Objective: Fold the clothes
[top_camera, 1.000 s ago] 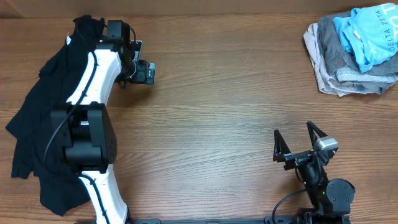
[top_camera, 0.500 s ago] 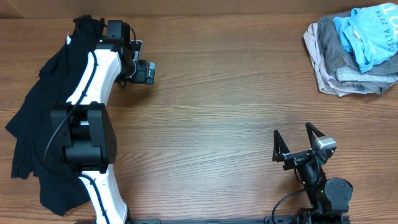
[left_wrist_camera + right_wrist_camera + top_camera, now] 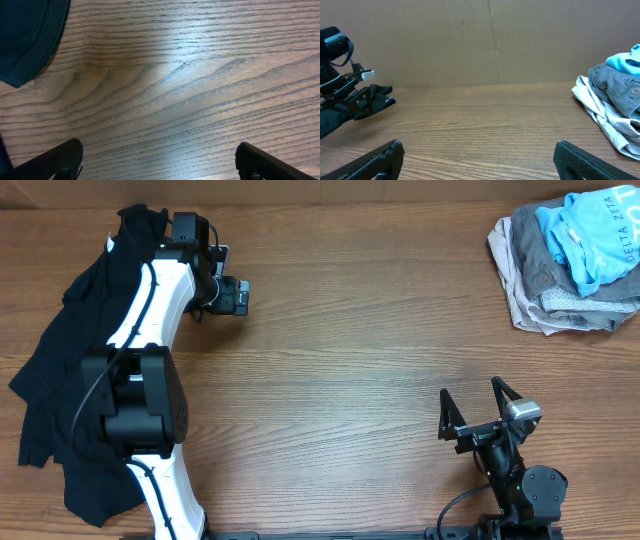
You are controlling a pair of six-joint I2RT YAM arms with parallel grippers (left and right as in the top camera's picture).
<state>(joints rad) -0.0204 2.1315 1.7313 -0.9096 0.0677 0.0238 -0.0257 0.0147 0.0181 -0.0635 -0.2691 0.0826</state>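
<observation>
Along the near edge of the tabletop, the right arm sits low and folded over its base, its right claw raised well above the wood with both fingers spread wide and nothing between them. From its own camera only the two finger ends show at the bottom corners, the rest cut off by the frame. Further left, the white and black left arm reaches from the near edge across to the far left corner, bending at the elbow and passing over a black T-shirt that lies crumpled and spread along the left side, partly hidden beneath the arm. The left claw hangs over bare wood just beside the shirt's edge, its fingers wide apart and empty; from overhead its fingers are hard to tell from the dark wrist hardware. At the far right corner, well apart from both arms, a light blue T-shirt with white lettering tops a heap of grey and off-white garments. The heap is cut off by the right edge, so its full extent cannot be seen.
</observation>
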